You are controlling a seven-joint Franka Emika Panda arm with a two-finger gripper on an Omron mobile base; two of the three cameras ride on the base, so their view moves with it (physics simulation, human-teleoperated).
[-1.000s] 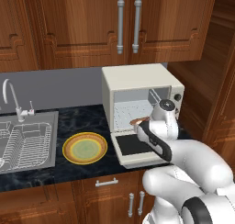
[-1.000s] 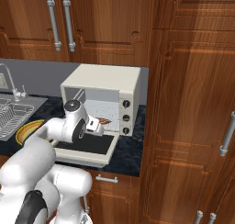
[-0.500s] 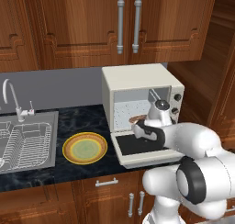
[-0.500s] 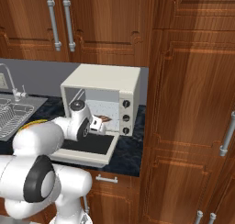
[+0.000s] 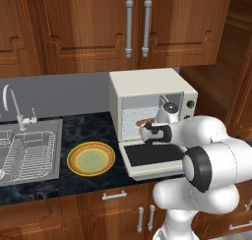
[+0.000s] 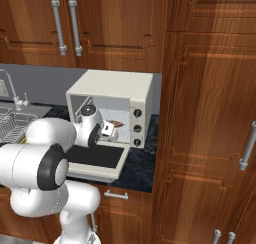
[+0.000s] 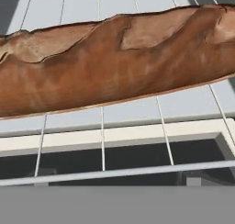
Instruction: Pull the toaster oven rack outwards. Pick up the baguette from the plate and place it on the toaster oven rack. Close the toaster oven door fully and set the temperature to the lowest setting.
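The cream-white toaster oven stands on the counter. Its door lies folded down flat. My gripper reaches into the cavity, shut on the brown baguette. In the hand view the baguette runs across the whole frame, close over the light-grey wires of the rack; my fingertips are hidden there. Left of the oven lies the yellow-rimmed plate, with nothing on it.
A sink with a silver dish-drying basket and a tap is at the left. Brown wall cabinets hang above the oven. A tall wooden cabinet stands close to the oven's right side.
My hand has carried the baguette a little further up and into the oven cavity. The door, oven and plate have stayed where they were.
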